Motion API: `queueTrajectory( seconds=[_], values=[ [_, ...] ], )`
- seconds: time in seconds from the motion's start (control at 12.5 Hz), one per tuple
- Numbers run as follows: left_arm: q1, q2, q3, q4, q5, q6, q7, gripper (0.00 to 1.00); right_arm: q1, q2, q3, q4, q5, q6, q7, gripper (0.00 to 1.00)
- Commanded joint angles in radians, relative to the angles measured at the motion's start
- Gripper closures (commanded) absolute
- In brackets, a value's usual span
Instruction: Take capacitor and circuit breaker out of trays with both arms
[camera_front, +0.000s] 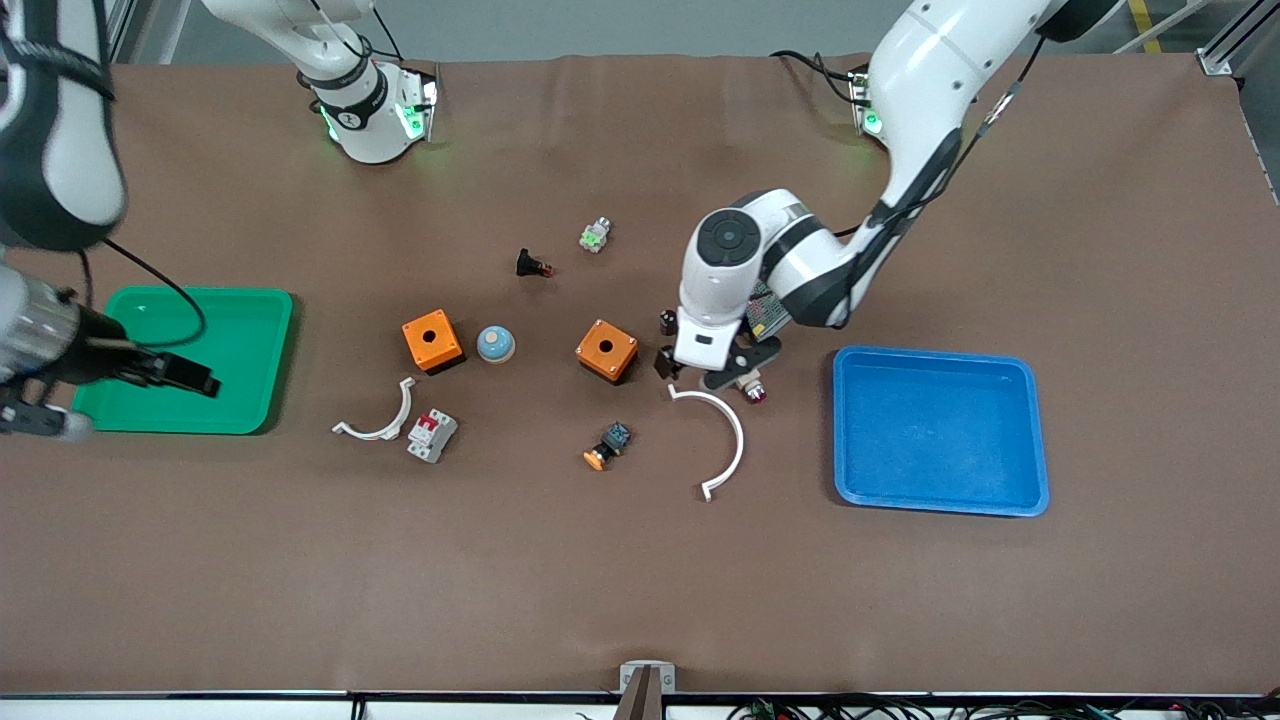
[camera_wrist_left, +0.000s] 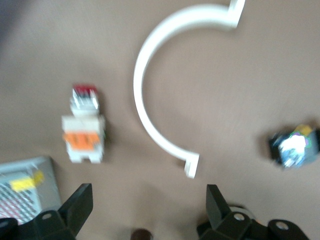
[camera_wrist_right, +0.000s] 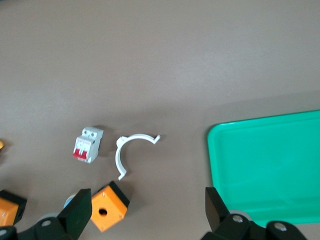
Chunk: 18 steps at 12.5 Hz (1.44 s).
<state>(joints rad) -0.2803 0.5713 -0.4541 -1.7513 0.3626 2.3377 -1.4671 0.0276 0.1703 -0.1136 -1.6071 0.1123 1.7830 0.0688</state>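
The capacitor (camera_front: 668, 322), a tiny dark cylinder, stands on the brown table close beside my left hand. In the left wrist view a dark round top (camera_wrist_left: 141, 234) shows at the picture's edge between the fingers. My left gripper (camera_front: 700, 368) (camera_wrist_left: 150, 210) is open and empty, low over the table between an orange box and the lamp. The breaker (camera_front: 432, 435) (camera_wrist_right: 89, 144), white-grey with red levers, lies next to a small white arc. My right gripper (camera_front: 185, 375) (camera_wrist_right: 147, 210) is open and empty, up over the green tray's (camera_front: 200, 295) edge.
A blue tray (camera_front: 935, 352) lies toward the left arm's end. Two orange boxes (camera_front: 432, 340) (camera_front: 607, 350), a blue dome (camera_front: 495, 344), a large white arc (camera_front: 725, 435), the red-tipped lamp (camera_front: 752, 390), an orange-capped button (camera_front: 608, 445) and a black red-tipped part (camera_front: 533, 265) lie mid-table.
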Motion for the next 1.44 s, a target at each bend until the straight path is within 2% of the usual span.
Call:
queueTrajectory(
  seconds=[0.0, 0.16, 0.48, 0.8, 1.04, 1.12, 1.28, 1.36],
  values=[
    [0.071, -0.074, -0.008, 0.070, 0.015, -0.128, 0.092, 0.00, -0.003, -0.122, 0.020, -0.034, 0.017, -0.030, 0.000, 0.00],
    [0.140, -0.090, -0.009, 0.171, 0.010, -0.272, 0.264, 0.00, -0.001, -0.173, 0.022, -0.033, 0.009, -0.028, -0.003, 0.00],
    [0.282, -0.137, -0.012, 0.317, 0.002, -0.515, 0.592, 0.00, -0.001, -0.183, 0.022, 0.019, -0.043, -0.036, -0.013, 0.00],
    [0.389, -0.264, -0.012, 0.328, -0.052, -0.647, 0.917, 0.00, -0.009, -0.179, 0.017, 0.041, -0.057, -0.059, -0.004, 0.00],
    [0.441, -0.347, -0.009, 0.328, -0.132, -0.728, 1.026, 0.00, -0.005, -0.178, 0.022, 0.055, -0.059, -0.065, -0.003, 0.00],
    [0.446, -0.408, 0.017, 0.313, -0.184, -0.732, 1.101, 0.00, -0.003, -0.175, 0.022, 0.077, -0.060, -0.072, -0.003, 0.00],
    [0.425, -0.464, 0.111, 0.303, -0.259, -0.774, 1.229, 0.00, -0.001, -0.173, 0.022, 0.107, -0.065, -0.115, -0.003, 0.00],
    [0.356, -0.494, 0.203, 0.288, -0.281, -0.814, 1.279, 0.00, -0.005, -0.173, 0.022, 0.107, -0.074, -0.131, -0.006, 0.00]
  ],
)
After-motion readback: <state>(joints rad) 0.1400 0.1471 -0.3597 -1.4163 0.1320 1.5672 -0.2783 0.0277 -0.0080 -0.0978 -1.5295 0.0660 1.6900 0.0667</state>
